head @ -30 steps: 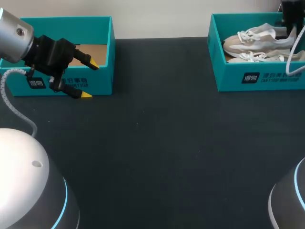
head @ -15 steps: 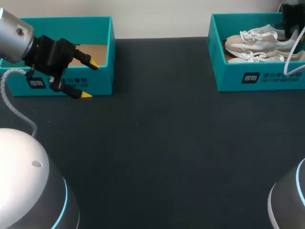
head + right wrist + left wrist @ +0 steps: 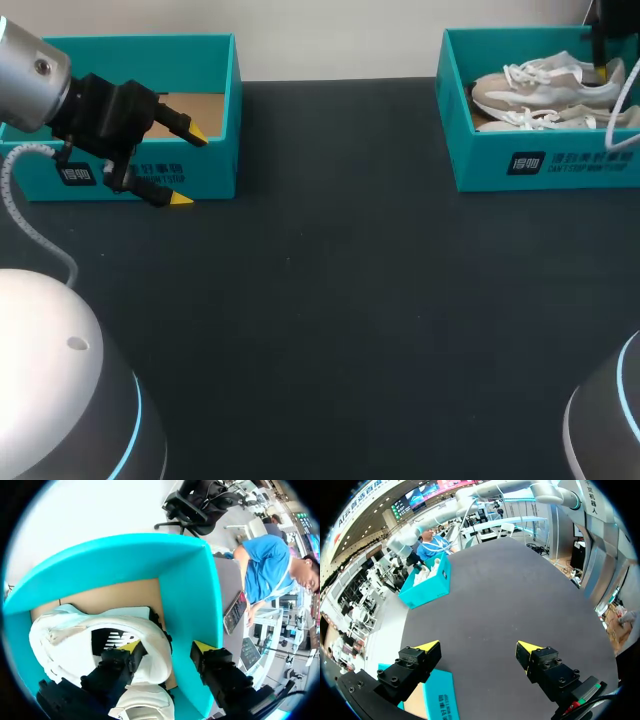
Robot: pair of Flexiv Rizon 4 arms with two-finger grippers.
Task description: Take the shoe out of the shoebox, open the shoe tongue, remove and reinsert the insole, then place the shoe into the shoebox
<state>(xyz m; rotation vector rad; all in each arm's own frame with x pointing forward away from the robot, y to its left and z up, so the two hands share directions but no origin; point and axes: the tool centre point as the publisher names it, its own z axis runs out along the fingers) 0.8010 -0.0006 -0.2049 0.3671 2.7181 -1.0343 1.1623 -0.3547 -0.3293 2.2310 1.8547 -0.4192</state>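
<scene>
Two white shoes lie in the teal shoebox at the far right, the upper shoe resting beside the lower shoe. My right gripper hangs over the upper shoe's heel end. In the right wrist view the right gripper is open: one finger sits over the heel collar of the upper shoe, the other stands apart near the shoebox wall. The second shoe shows under the fingers. My left gripper is open at the far left, holding nothing.
A second teal box with a bare cardboard floor stands at the far left, my left gripper over its front corner. The dark table spreads between both boxes. The shoebox lies far ahead in the left wrist view.
My right gripper has opened and let go of the upper shoe, which settled lower into the shoebox. The gripper rose slightly. The left arm has not moved.
</scene>
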